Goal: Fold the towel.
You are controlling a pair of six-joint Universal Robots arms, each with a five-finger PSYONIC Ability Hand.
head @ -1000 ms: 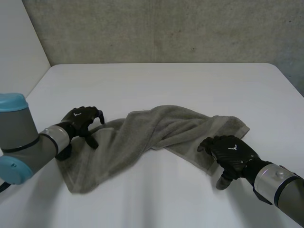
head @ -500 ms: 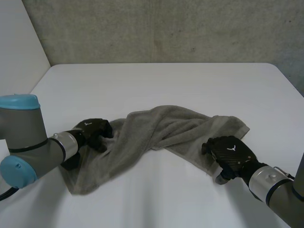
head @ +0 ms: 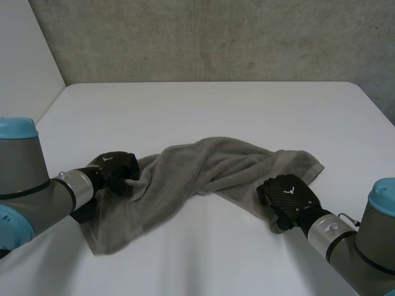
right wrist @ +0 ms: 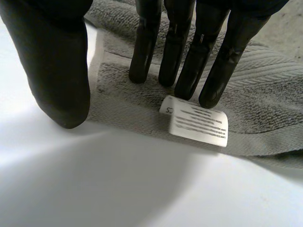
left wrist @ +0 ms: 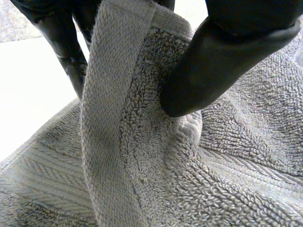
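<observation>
Grey towel looks soft, floppy, bunched on the tabletop; left robot hand pinches its left hem, right robot hand rests flat-fingered by the label, so I'd grab corners.

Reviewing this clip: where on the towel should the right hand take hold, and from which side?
Likely the hemmed edge by the white label, at the towel's right end. It lies flat on the table, the right hand's fingers straight on top and its thumb over bare table just off it, so come in from the table side and pinch the hem.
</observation>
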